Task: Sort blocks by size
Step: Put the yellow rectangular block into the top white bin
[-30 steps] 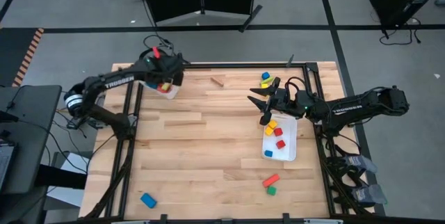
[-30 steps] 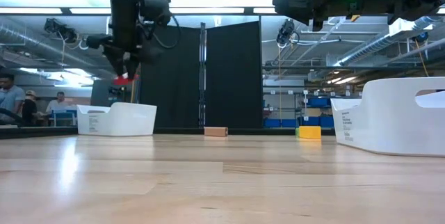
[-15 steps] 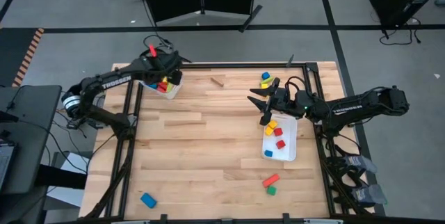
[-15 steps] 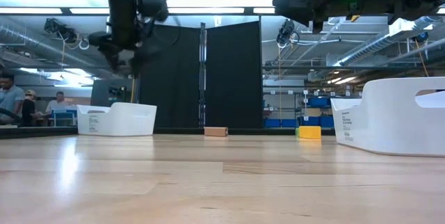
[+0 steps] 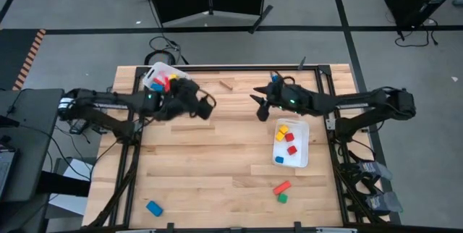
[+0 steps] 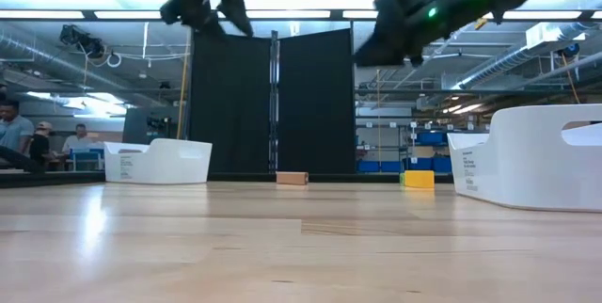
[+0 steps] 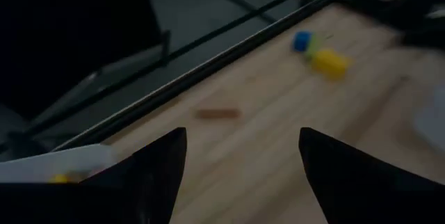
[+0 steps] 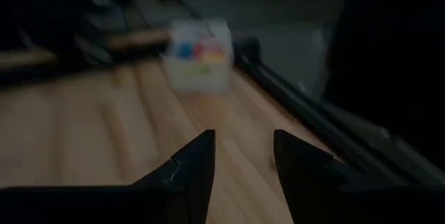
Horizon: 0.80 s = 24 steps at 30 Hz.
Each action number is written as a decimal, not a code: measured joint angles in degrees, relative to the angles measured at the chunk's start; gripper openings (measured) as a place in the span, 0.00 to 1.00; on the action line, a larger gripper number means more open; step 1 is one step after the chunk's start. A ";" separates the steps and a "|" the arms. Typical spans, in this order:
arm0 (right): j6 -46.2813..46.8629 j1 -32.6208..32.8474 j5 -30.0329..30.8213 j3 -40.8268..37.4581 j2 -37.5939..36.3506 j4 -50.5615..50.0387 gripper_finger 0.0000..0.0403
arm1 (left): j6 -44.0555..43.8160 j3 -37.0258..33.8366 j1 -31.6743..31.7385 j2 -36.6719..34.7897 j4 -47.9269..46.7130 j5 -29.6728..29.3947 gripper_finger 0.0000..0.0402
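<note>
You have the wooden table (image 5: 217,153) under both arms, with a white bin (image 5: 291,145) on its right side and a second white bin (image 5: 160,77) at its far left corner. The right-hand bin holds yellow, red and blue blocks (image 5: 287,137); the corner bin holds red, blue and yellow blocks (image 5: 165,82) too.

Your left gripper (image 5: 205,107) hangs above the table just beside the corner bin, on the side toward the middle. Its fingers (image 7: 156,165) stand wide apart with nothing between them. Your right gripper (image 5: 260,103) hangs over the far middle of the table, near the right-hand bin's far end. Its fingers (image 8: 195,161) are parted by a narrow gap and hold nothing.

Loose pieces lie about the table. A plain wooden bar (image 5: 227,84) rests near the far edge, between the two grippers. A red bar (image 5: 281,187) and a green cube (image 5: 282,198) sit touching near the front right. A blue block (image 5: 153,208) lies at the front left. From the left wrist, you see a blue cube (image 7: 301,40) and a yellow block (image 7: 329,62) close together near the far edge.
</note>
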 joint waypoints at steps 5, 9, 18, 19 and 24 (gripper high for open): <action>1.00 -5.79 -1.45 6.74 5.42 -15.68 0.39 | -0.08 -2.44 -8.34 0.02 8.89 -3.91 0.71; 0.95 -9.95 -5.59 11.90 9.45 -22.60 0.39 | 1.61 -4.99 -12.22 0.00 16.02 -4.52 0.71; -2.23 -13.38 -13.81 26.23 22.72 -31.43 0.39 | 3.74 -9.18 -15.73 0.04 24.29 -7.00 0.71; -3.02 -13.38 -14.27 28.44 24.69 -32.80 0.39 | 4.14 -9.18 -15.97 0.04 24.46 -7.26 0.71; -5.72 -13.38 -14.43 37.11 32.41 -39.56 0.39 | 5.50 -9.21 -18.27 -2.23 24.53 -11.11 0.71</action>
